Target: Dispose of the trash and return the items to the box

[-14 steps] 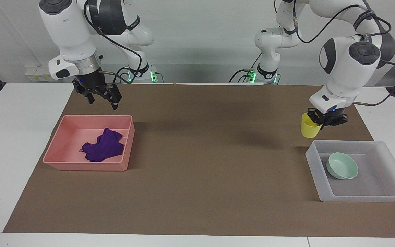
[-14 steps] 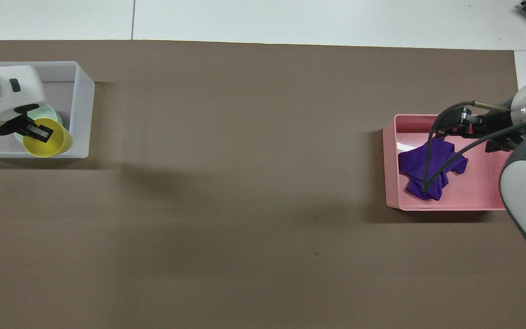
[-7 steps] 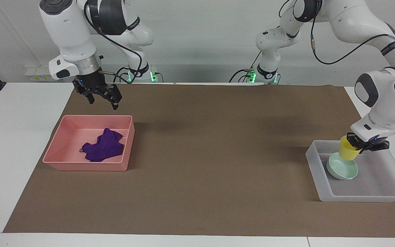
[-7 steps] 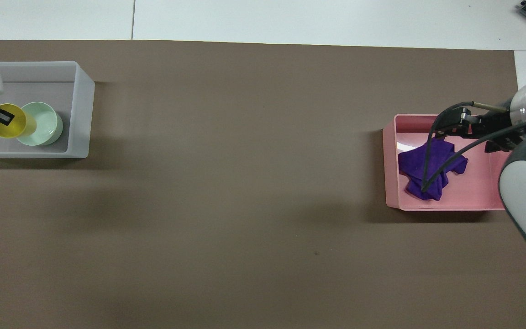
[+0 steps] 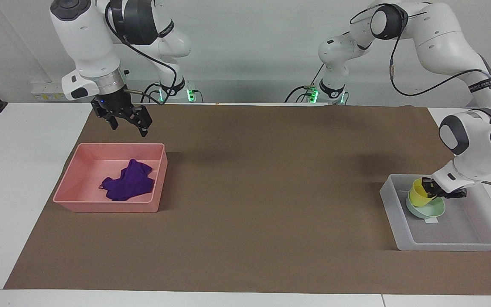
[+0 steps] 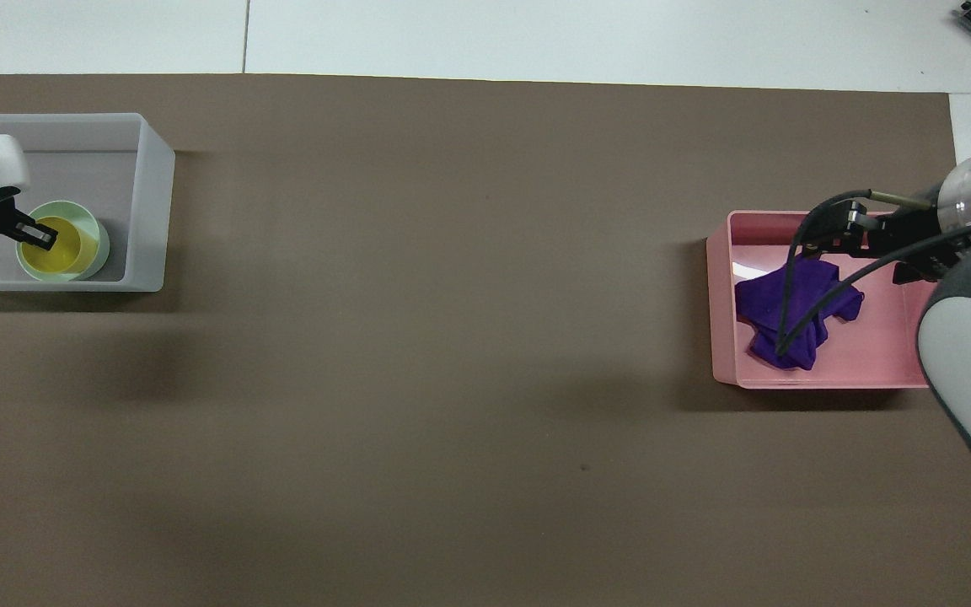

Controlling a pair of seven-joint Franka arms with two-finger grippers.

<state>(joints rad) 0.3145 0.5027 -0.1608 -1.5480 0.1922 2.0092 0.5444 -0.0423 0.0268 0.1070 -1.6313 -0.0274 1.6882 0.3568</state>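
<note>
Brown mat on white surface (image 5: 24, 192), pale wall at the robots' end. Toward the right arm's end, purple cloth (image 5: 128, 182) crumpled in pink tray (image 5: 119, 146), apparently binned as trash. Right hand (image 5: 128, 129) hanging over the tray, fingers spread, arm waiting. Toward the left arm's end, yellow cup (image 5: 418, 197) seated in mint bowl (image 5: 433, 210) inside translucent box (image 5: 441, 246), likely nested to save room. Left hand (image 5: 431, 189) pinching cup's rim, wrist angled down into the box.

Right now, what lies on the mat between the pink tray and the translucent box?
Nothing: both views show only bare brown mat between the pink tray and the box.
</note>
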